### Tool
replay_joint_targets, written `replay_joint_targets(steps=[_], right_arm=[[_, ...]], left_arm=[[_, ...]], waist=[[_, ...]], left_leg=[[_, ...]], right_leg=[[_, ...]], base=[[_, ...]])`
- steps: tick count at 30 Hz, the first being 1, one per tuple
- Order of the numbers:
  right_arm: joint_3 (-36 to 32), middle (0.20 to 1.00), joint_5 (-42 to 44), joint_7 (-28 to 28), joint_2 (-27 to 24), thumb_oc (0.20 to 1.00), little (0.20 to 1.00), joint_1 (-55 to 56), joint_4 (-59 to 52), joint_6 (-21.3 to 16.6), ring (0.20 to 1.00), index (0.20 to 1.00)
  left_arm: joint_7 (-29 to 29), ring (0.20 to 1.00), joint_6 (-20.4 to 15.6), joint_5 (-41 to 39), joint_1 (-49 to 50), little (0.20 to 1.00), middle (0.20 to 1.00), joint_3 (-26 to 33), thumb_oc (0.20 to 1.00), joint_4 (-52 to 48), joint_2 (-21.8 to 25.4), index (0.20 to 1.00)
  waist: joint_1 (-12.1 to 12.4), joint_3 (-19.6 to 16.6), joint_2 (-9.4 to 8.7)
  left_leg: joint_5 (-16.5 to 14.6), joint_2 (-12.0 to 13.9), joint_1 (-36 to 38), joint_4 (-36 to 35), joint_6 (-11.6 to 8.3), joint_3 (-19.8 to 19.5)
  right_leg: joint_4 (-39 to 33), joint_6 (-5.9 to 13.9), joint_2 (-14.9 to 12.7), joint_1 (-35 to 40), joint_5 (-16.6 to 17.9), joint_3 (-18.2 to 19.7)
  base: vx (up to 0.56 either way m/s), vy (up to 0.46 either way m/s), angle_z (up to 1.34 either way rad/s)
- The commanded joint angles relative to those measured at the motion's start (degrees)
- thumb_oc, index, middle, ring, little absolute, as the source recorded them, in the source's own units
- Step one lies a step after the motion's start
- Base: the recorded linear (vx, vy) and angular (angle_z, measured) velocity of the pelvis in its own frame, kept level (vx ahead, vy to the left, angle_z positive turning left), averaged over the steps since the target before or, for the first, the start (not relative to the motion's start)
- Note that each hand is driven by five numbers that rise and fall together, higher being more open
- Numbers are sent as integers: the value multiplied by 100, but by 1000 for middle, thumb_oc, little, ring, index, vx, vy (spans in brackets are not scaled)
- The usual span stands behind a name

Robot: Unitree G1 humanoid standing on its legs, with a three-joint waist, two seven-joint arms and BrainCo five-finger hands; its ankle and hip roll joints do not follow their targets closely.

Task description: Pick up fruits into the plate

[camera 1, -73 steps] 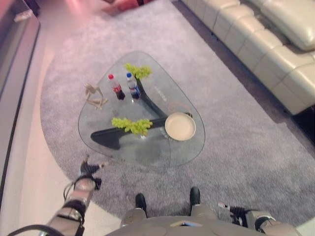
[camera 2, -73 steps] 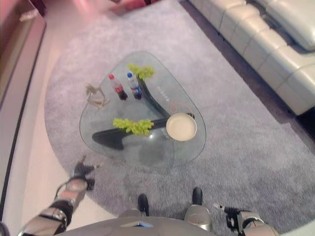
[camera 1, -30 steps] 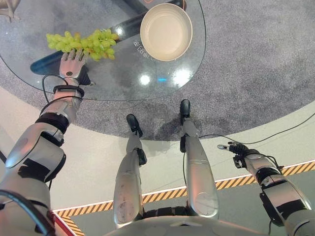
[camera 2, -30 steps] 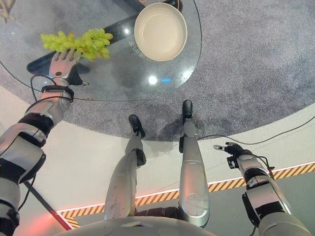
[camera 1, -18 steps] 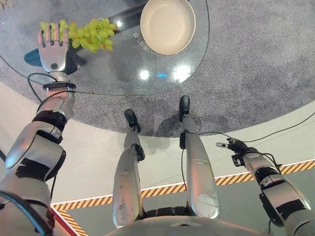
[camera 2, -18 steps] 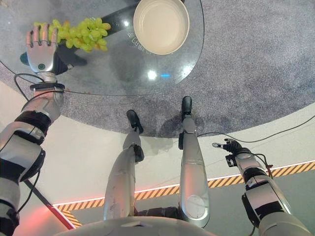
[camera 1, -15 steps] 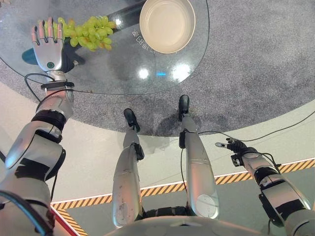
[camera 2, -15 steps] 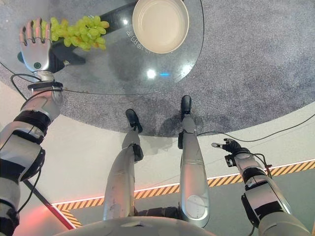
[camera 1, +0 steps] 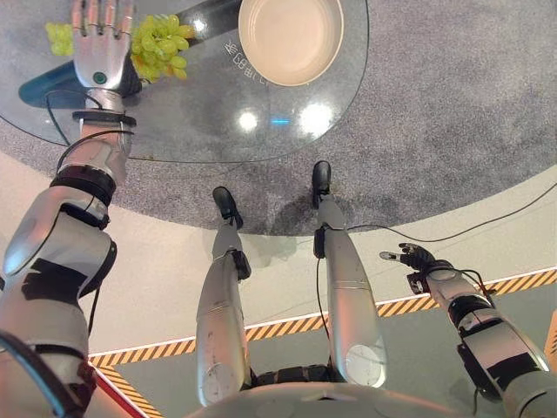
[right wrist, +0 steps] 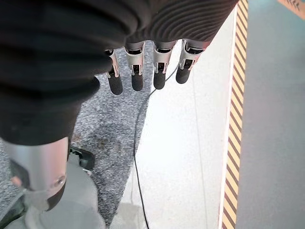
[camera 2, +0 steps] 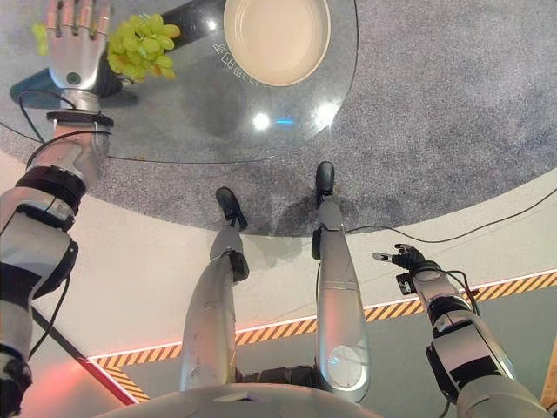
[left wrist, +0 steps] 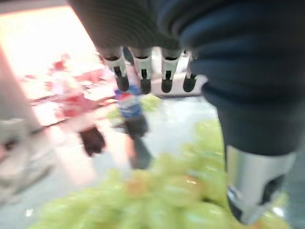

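Left hand (camera 1: pixel 97 54) is out over the glass table (camera 1: pixel 200 131), fingers straight and spread, palm down above the left part of the grape bunch (camera 1: pixel 157 43). Nothing is gripped: in the left wrist view the fingers (left wrist: pixel 143 76) reach out flat with the green grapes lying loose below them. A few grapes show on the hand's far left side, the main cluster on its right, touching or just beside it.

Plate (camera 1: pixel 291 39) sits further right on the same glass, empty. So no fruit is in it yet; the grasp, the carry and the drop are all left, as I judge it.

Between grapes and plate the glass is bare, with only the table's dark base (camera 1: pixel 52 85) showing through underneath. Two bottles (left wrist: pixel 128 107) stand beyond the grapes, clear of the path.

Right hand (camera 1: pixel 418 259) hangs low at the robot's side over the pale floor, fingers relaxed, holding nothing.
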Motion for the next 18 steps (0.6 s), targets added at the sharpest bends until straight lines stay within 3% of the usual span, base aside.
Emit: replay_joint_targets(steps=[1,2,6,13,18], right_arm=[[115,1000,-132,-31,-193,1000,1000,385,35,68,1000,1000],[105,1000,-145,-37,-225,1000,1000,463,25,41,1000,1000],[67,1000,-178,-30,-387,1000,1000,470,-103,49,1000,1000],[73,1000,47,60,-586,1000,1000,648,-599,-80,1000,1000],[44,1000,148,39,-584,1000,1000,803,-788,-181,1000,1000]], left_arm=[[-626,1000,-305,-118,-359,1000,1000,-111,1000,260,491,1000],[-1159,1000,-447,-319,-347,1000,1000,-226,1000,253,455,1000],[-2757,1000,-279,-1294,-314,1000,1000,-455,1000,291,428,1000],[-3279,1000,146,-1983,-351,1000,1000,-387,1000,481,585,1000],[-2975,1000,202,-1962,-340,1000,1000,-225,1000,586,643,1000]], waist=[[-110,-59,-90],[-123,-59,-71],[-177,-59,-47],[-242,-59,-112],[-267,-59,-173]], left_leg=[[-931,-314,-520,1090,-12,94],[-1170,-316,-428,1202,-41,44],[-1215,-340,-491,1317,-22,67],[-1268,-320,-603,1474,-9,84],[-1267,-293,-636,1478,-16,77]], right_leg=[[591,-83,408,-104,-681,28],[679,-36,413,-14,-873,58],[695,-16,416,-66,-840,114],[709,-27,433,-149,-804,150],[695,-36,459,-173,-795,153]], base=[[103,91,-10],[103,80,-7],[58,61,-5],[22,16,-4],[0,0,0]])
